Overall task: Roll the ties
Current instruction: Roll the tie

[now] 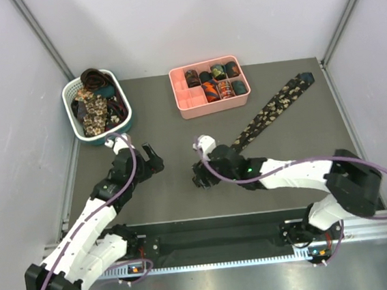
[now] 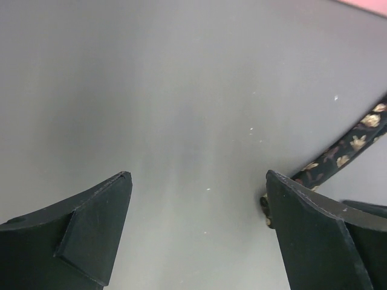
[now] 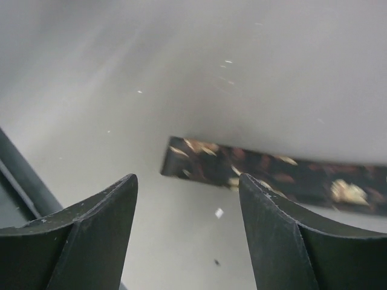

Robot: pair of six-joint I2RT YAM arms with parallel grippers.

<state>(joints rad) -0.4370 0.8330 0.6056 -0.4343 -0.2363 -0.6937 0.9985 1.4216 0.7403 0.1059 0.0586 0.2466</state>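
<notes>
One tie (image 1: 278,102), dark with beige flowers, lies flat and stretched diagonally across the table (image 1: 171,195), from the far right toward the middle. My right gripper (image 1: 200,175) hovers over its near narrow end. In the right wrist view the right gripper (image 3: 187,178) is open, and the tie's squared end (image 3: 199,157) lies just beyond the fingertips, outside the jaws. My left gripper (image 1: 152,159) is open to the left of that end, holding nothing. In the left wrist view the left gripper (image 2: 196,175) stands over bare table, with the tie (image 2: 344,151) partly hidden behind the right finger (image 2: 314,235).
A pink divided tray (image 1: 188,102) at the back centre holds several rolled ties (image 1: 221,80). A white-and-teal basket (image 1: 67,106) at the back left holds a heap of loose ties (image 1: 94,106). Grey walls close in the table on three sides.
</notes>
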